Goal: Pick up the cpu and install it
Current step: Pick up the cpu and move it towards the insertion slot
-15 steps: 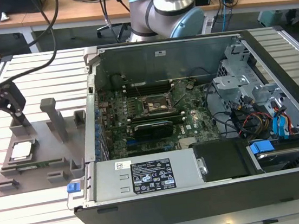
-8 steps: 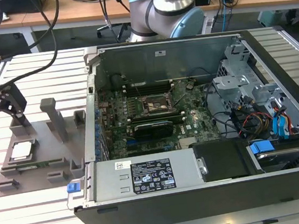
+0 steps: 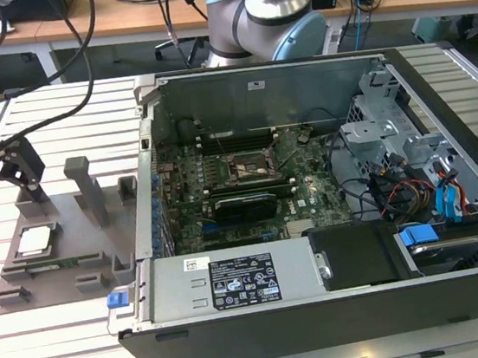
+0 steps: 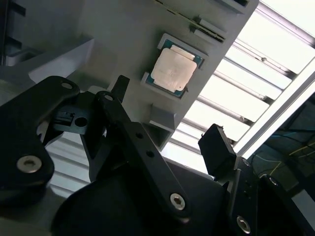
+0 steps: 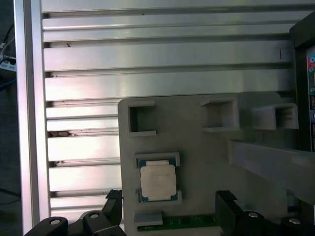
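Note:
The cpu (image 3: 37, 240), a small square chip with a pale silver top, lies flat in a recess of the grey fixture plate (image 3: 67, 270) at the exterior view's left, outside the computer case. Both wrist views show the cpu (image 4: 173, 69) (image 5: 157, 179) seated in its holder. My gripper (image 3: 5, 192) hangs above the plate, a little off from the chip and not touching it. It is open in both wrist views (image 4: 170, 115) (image 5: 170, 209), with nothing between its black fingers (image 5: 227, 206). The motherboard socket (image 3: 251, 167) sits inside the case.
The open computer case (image 3: 325, 308) takes up the middle and the exterior view's right, with a black card (image 3: 244, 204), drive cages and cables inside. Grey upright posts (image 3: 88, 189) rise from the fixture plate near the gripper. The table is slatted aluminium (image 5: 162, 54).

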Robot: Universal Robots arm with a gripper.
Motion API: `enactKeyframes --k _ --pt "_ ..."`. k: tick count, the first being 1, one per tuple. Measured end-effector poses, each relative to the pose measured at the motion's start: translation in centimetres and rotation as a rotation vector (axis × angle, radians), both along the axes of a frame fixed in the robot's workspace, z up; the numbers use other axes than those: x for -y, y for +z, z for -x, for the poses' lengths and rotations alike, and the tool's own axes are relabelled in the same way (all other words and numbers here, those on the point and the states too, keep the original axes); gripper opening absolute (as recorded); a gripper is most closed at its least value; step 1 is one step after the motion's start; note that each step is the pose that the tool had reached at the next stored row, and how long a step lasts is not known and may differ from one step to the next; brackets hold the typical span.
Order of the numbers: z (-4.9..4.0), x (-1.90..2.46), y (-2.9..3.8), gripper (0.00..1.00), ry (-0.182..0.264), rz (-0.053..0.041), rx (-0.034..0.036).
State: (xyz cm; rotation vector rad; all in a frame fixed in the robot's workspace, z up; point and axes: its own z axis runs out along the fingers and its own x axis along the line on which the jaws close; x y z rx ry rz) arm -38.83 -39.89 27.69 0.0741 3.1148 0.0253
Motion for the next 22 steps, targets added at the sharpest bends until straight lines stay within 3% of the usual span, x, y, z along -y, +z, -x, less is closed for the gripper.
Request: enactKeyframes --k 22 --pt "0.00 0.00 -2.23 0.84 0.000 0.0000 0.0000"
